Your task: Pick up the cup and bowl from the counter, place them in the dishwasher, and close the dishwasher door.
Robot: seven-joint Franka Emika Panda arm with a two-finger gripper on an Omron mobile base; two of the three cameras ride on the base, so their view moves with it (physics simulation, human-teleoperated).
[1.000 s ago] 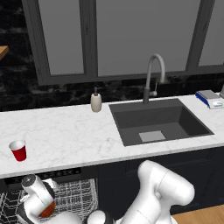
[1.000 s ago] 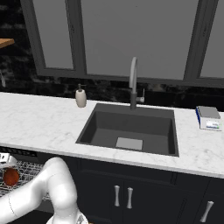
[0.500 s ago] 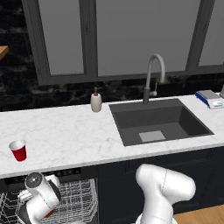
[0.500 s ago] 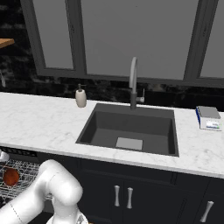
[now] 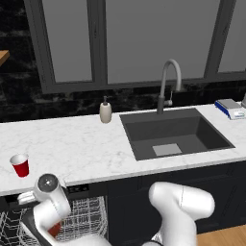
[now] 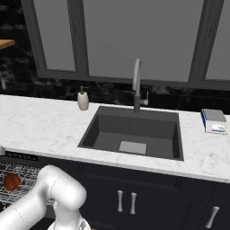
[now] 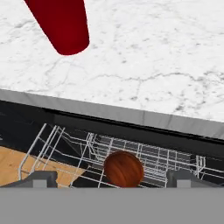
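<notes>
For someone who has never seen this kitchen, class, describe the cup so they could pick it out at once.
Start at the long white marble counter and go to its left end, far from the dark sink. There stands the cup, upright near the front edge: small, red, white-rimmed, unlike the beige soap bottle against the wall.

A home kitchen, rendered: a long white marble counter [image 5: 81, 149] carries a dark inset sink [image 5: 175, 134] with a curved grey faucet [image 5: 169, 84] and a beige soap dispenser [image 5: 105, 111]. Dark cabinet fronts [image 6: 130, 202] with metal handles run beneath it, beside an open dishwasher [image 5: 77, 218] with a white wire rack.
</notes>
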